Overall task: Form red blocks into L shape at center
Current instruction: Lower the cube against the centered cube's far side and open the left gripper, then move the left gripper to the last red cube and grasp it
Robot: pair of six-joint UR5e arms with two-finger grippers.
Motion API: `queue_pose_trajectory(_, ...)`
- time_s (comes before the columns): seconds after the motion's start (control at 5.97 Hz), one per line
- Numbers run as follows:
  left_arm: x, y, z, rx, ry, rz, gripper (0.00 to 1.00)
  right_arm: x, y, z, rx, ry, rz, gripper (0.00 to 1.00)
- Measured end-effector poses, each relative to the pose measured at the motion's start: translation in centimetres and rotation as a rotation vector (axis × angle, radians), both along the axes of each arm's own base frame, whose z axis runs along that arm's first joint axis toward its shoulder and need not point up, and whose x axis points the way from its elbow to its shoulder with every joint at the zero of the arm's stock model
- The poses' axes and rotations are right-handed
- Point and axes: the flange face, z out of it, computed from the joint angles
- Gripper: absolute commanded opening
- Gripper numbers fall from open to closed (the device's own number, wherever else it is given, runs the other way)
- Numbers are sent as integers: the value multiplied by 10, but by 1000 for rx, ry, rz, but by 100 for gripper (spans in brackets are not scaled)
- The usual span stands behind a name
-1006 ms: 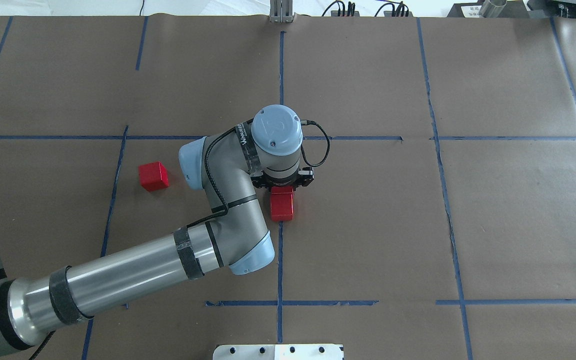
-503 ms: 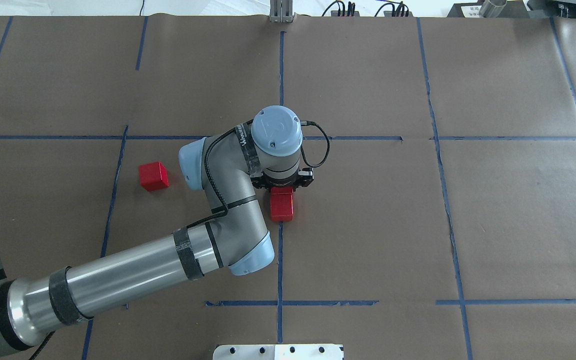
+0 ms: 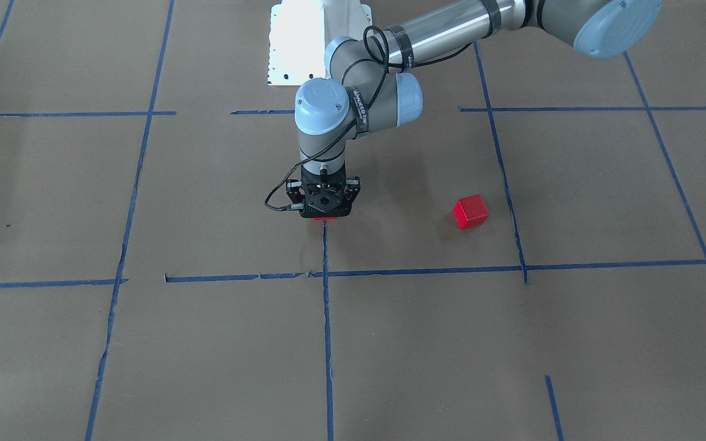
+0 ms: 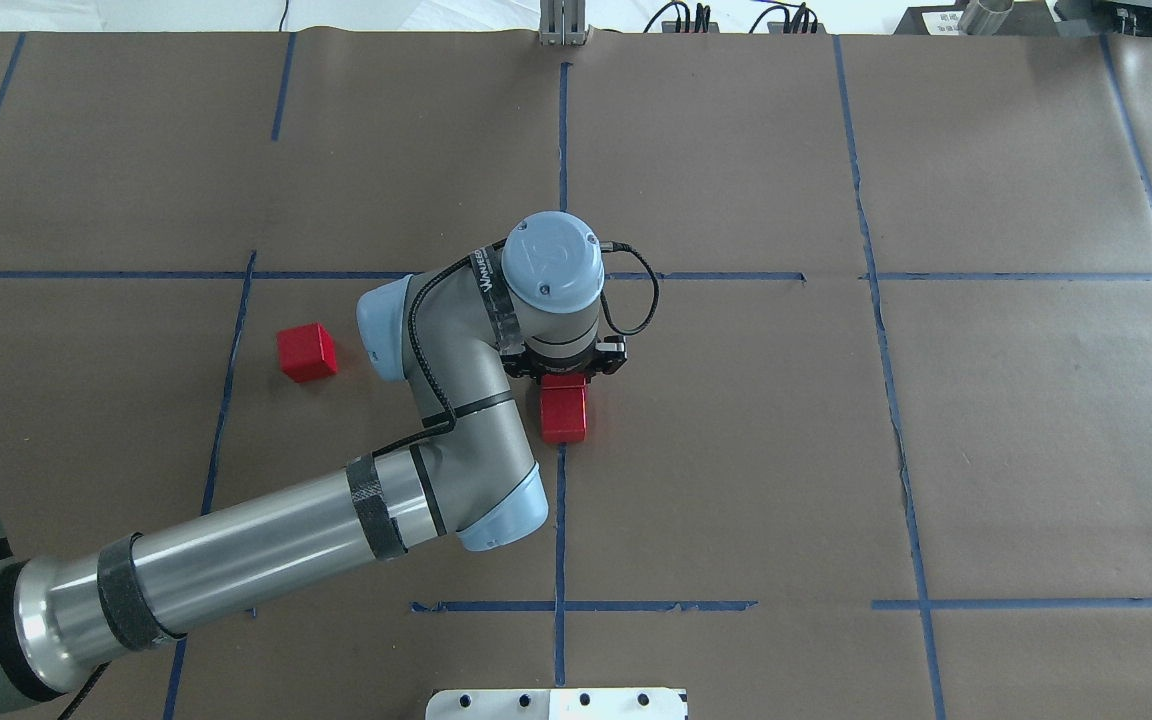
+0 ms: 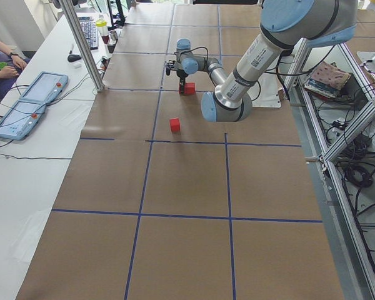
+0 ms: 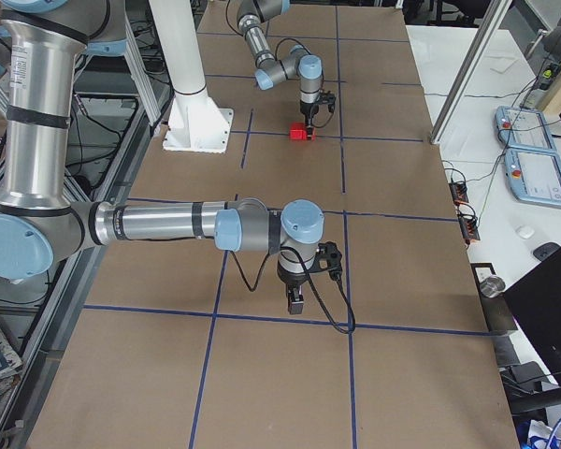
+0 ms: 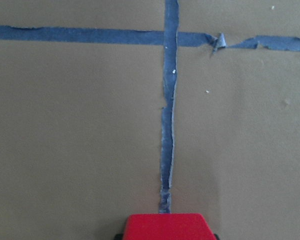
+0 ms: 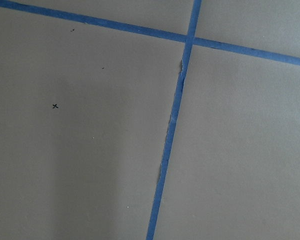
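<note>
Front-facing view: shows the left gripper (image 3: 325, 213) pointing straight down at the center (image 3: 236, 196), low over the tabletop (image 3: 604, 343). Leaves only a red sliver of the gripped red block (image 3: 323, 218) visible under it, on the blue tape line (image 3: 326, 257). Puts the loose red block (image 3: 470, 212) well apart, toward the robot's left. Has the left arm (image 3: 445, 24) reaching past the white base (image 3: 304, 43), elbow bent, wrist vertical.

Overhead view: places the second red block (image 4: 564, 418) well apart from the gripped one, on the robot's left. Carries white lettering on a black wrist band (image 4: 488, 278), too small to read.

Left side view: repeats the gripped block at the far gripper, with the loose block nearer the camera.

Right side view: finds the right gripper (image 6: 294, 301) hanging well above bare paper, far from every block, on the right arm (image 6: 159, 224) stretched level. Cannot tell how far open.

Left wrist view: sets the gripped block at bottom centre, dark bits of the gripper snug against both lower corners, closed on it.

Right wrist view: offers paper and crossed tape.
</note>
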Motion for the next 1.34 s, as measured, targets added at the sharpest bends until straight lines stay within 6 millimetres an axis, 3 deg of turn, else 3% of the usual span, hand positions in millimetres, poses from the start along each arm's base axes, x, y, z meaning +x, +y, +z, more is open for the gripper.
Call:
queue_pose_trajectory(0.17, 0, 0, 1, -2, -4, 0, 100, 0, 0, 0, 1, 0, 0, 100)
queue_pose_trajectory(0.67, -12, -11, -3, -39, 18, 15, 100, 0, -2, -2, 4, 0, 1, 100)
queue_pose_trajectory(0.84, -33, -27, -11, -74, 49, 22, 100, 0, -3, -3, 6, -1, 1, 100)
queue_pose_trajectory(1.01, -65, -48, -17, -97, 74, 21, 100, 0, -4, -4, 8, -1, 1, 100)
queue_pose_trajectory(1.17, -103, -62, -11, -99, 69, 21, 100, -1, -4, -4, 9, -1, 1, 100)
queue_pose_trajectory(1.34, -148, -59, 17, -86, 53, 21, 99, -1, -4, -4, 8, -1, 1, 100)
